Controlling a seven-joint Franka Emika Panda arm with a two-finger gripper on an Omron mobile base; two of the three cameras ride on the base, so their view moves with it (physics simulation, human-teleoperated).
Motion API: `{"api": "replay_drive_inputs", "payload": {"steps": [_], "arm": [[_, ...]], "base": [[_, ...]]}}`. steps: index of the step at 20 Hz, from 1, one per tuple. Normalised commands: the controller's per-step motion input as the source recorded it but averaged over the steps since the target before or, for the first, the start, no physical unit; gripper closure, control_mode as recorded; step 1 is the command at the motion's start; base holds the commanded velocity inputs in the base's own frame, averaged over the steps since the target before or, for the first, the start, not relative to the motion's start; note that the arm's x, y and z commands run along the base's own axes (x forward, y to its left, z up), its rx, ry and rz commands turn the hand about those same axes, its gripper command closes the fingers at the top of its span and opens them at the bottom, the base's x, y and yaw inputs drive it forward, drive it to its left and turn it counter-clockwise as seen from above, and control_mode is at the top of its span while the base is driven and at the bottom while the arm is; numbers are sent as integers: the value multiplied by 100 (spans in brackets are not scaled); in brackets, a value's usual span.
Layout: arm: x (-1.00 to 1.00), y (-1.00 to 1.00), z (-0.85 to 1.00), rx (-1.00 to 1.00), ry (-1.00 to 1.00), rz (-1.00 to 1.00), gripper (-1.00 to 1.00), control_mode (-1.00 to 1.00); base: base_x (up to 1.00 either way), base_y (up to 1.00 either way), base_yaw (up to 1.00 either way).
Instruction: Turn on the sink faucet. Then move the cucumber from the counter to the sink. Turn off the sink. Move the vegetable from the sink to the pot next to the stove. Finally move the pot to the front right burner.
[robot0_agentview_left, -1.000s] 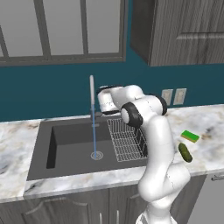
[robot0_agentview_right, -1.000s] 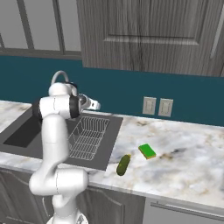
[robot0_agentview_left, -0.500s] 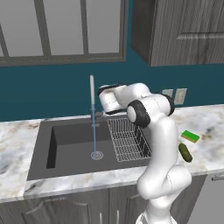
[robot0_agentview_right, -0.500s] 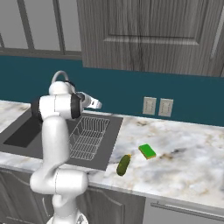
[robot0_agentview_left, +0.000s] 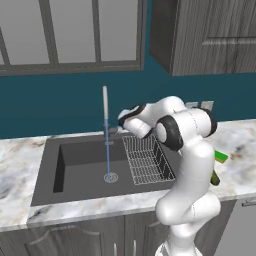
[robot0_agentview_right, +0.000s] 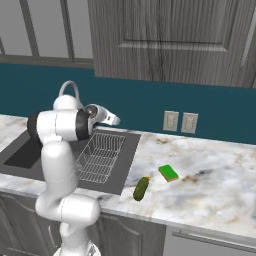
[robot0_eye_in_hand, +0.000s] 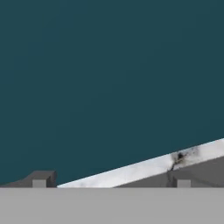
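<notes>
Water runs from the sink faucet (robot0_agentview_left: 105, 112) into the sink (robot0_agentview_left: 80, 160). The pincer (robot0_eye_in_hand: 109, 177) stands wide and empty near the faucet, facing the teal wall. The cucumber (robot0_agentview_right: 141, 188) lies on the counter (robot0_agentview_right: 210, 190) beside a green sponge (robot0_agentview_right: 169, 173). A careless swing toward it could clip the spout or roll the cucumber away.

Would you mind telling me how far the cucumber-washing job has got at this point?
Done: a thin stream runs from the sink faucet down to the drain of the sink, so the water is on. In hand: the open, empty pincer sits near the faucet. Left: the cucumber lies on the counter beside a green sponge; then washing, shutting the water off, potting and the burner move.
</notes>
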Motion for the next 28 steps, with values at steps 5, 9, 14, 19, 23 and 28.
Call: {"api": "replay_drive_inputs", "payload": {"steps": [5,9,14,19,23,28], "arm": [[-34,-35,56,7,0,-8,-100,-100],[-44,-31,47,8,0,-8,-100,-100],[-51,-21,47,5,0,-5,-100,-100],[-53,-15,47,3,4,-4,-100,-100],[-57,-8,36,1,8,-4,-100,-100],[-53,-4,45,0,15,-6,-100,-100]], "base": [[0,0,0],[0,0,0],[0,0,0],[0,0,0],[0,0,0],[0,0,0]]}}
